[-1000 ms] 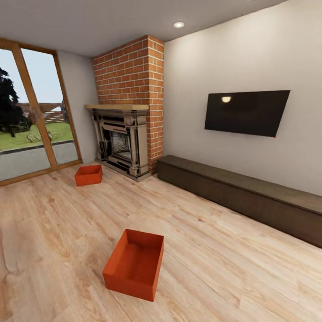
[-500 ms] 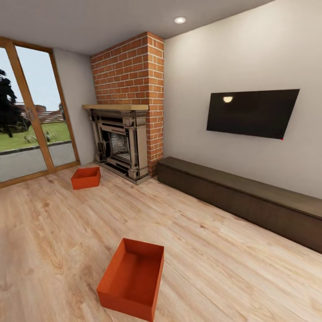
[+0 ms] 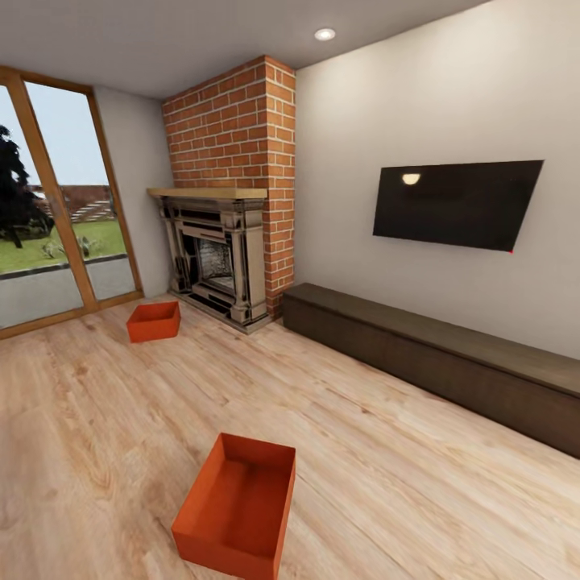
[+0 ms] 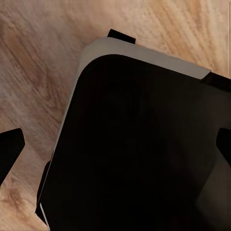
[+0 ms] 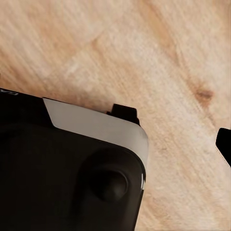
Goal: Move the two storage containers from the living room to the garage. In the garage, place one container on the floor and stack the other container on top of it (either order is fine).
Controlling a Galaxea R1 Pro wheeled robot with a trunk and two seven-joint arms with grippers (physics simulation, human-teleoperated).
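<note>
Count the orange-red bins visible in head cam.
2. One storage container sits on the wood floor nearest the camera; the other storage container sits by the fireplace, near the glass door.

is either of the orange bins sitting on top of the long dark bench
No, both storage containers, the near one and the far one by the fireplace, sit on the wood plank floor, apart from the bench.

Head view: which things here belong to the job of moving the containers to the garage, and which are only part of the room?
Belong to the job:
- near storage container, on the wood floor
- far storage container, beside the fireplace

Only part of the room:
- brick chimney
- TV
- long dark bench
- glass doors
</note>
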